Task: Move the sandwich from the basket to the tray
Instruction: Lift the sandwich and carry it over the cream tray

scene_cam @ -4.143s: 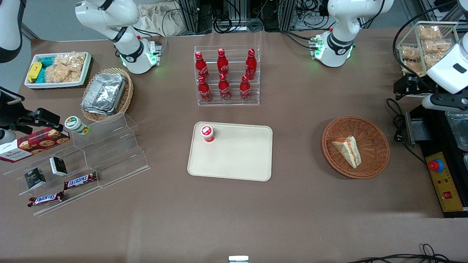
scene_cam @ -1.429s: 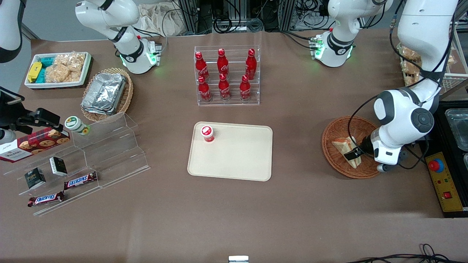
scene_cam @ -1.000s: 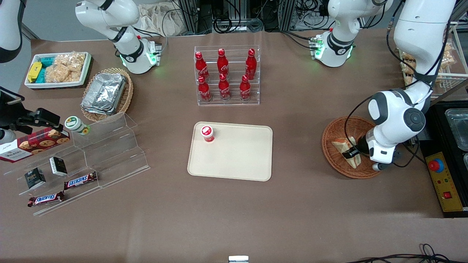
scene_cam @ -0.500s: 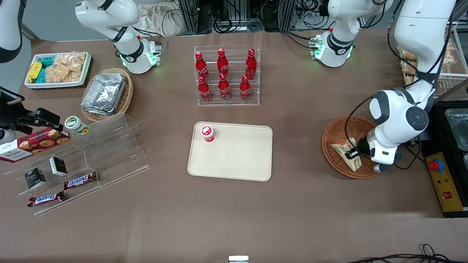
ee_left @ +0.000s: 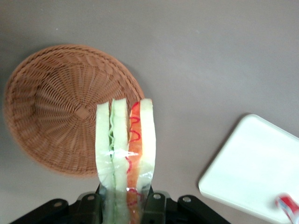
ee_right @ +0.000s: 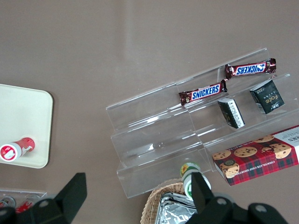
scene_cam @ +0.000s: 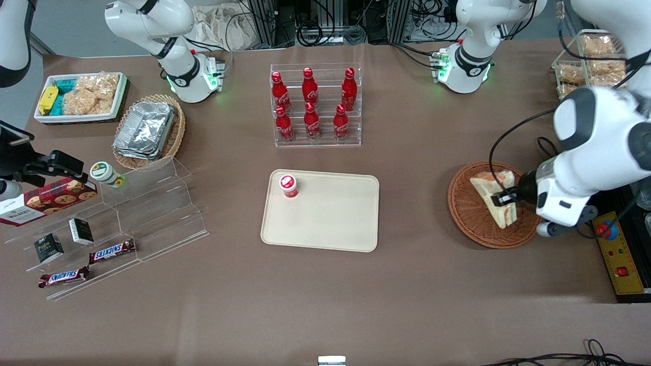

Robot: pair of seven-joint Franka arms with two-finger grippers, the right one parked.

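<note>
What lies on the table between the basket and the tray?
Nothing: in the front view, only bare brown table separates the basket from the tray. The hand is above the basket, shut on the sandwich.

The left arm bends down over the working arm's end of the table. Its gripper (scene_cam: 504,199) hangs in the air, its 2 fingers (ee_left: 154,205) squeezed on the sandwich (scene_cam: 496,197).

You've got a rough woven wicker basket (scene_cam: 473,213), sandwich (scene_cam: 496,195) in glossy clear wrap btwn the gripper (scene_cam: 504,199) fingers above it, smooth matt plastic tray (scene_cam: 330,223), matt brown desk (scene_cam: 325,295).
</note>
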